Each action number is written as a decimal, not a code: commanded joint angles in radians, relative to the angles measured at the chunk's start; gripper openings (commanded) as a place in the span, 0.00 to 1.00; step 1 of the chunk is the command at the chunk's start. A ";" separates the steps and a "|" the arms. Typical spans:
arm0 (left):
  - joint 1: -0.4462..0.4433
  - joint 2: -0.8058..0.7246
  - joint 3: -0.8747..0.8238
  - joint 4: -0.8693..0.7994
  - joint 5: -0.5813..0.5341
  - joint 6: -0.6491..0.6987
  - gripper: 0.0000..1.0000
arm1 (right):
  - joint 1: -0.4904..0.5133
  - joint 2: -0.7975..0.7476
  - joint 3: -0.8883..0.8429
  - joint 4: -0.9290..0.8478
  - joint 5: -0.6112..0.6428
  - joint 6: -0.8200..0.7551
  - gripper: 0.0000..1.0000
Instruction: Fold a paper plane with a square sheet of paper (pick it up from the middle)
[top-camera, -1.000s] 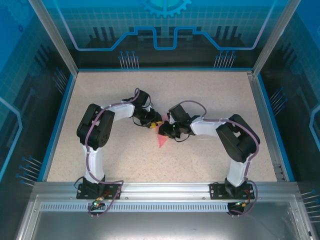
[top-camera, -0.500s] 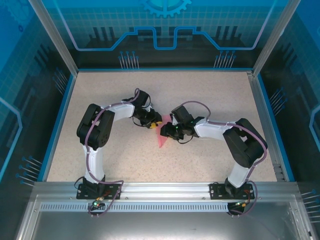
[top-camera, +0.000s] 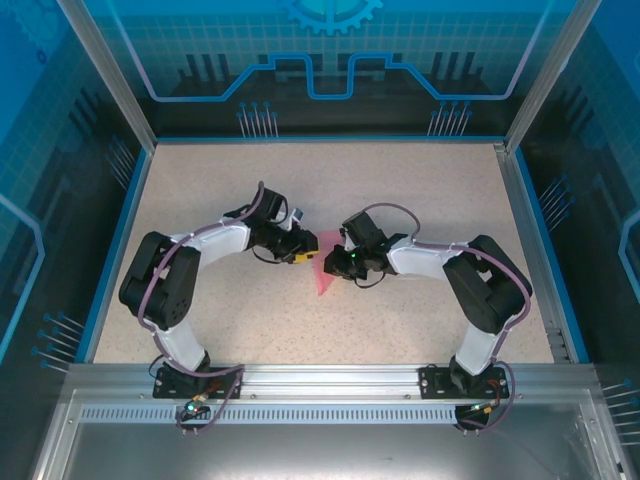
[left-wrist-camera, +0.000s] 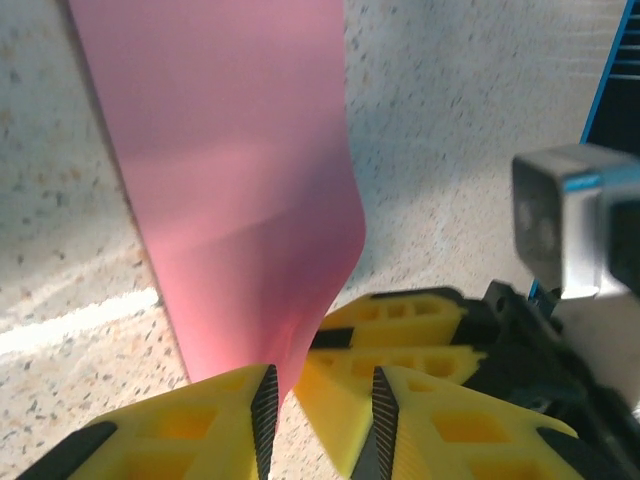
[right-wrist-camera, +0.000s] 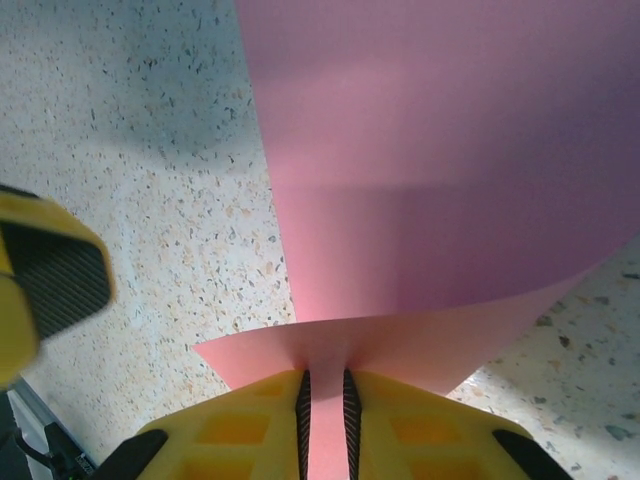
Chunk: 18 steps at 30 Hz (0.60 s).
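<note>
The pink sheet of paper (top-camera: 325, 278) is partly folded and lifted off the table's middle, its pointed end toward the near side. My right gripper (top-camera: 333, 262) is part open at its edge; in the right wrist view the paper (right-wrist-camera: 440, 150) curls up from between the slightly open pads of this gripper (right-wrist-camera: 325, 400). My left gripper (top-camera: 303, 250) faces it from the left and stands open (left-wrist-camera: 320, 390). The paper (left-wrist-camera: 230, 150) hangs down to the left pad without being clamped. The right gripper's yellow fingers (left-wrist-camera: 400, 320) show just beyond the gap.
The speckled table (top-camera: 400, 180) is ringed by a blue rim (top-camera: 130, 230) and glass walls. The right wrist's camera housing (left-wrist-camera: 575, 220) sits close to my left gripper. One left finger (right-wrist-camera: 50, 275) shows at the left of the right wrist view.
The left arm's elbow has swung out to the left and toward the near side, with its gripper staying beside the paper. The right arm has barely moved.
</note>
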 joint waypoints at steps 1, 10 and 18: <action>-0.017 -0.011 -0.032 0.020 0.062 0.059 0.34 | 0.007 0.020 0.018 0.001 0.011 0.005 0.18; -0.044 0.022 -0.025 0.025 0.057 0.103 0.28 | 0.004 0.028 0.023 -0.005 0.016 0.008 0.16; -0.046 0.040 -0.016 -0.013 -0.034 0.114 0.30 | 0.004 0.027 0.023 -0.009 0.017 0.007 0.15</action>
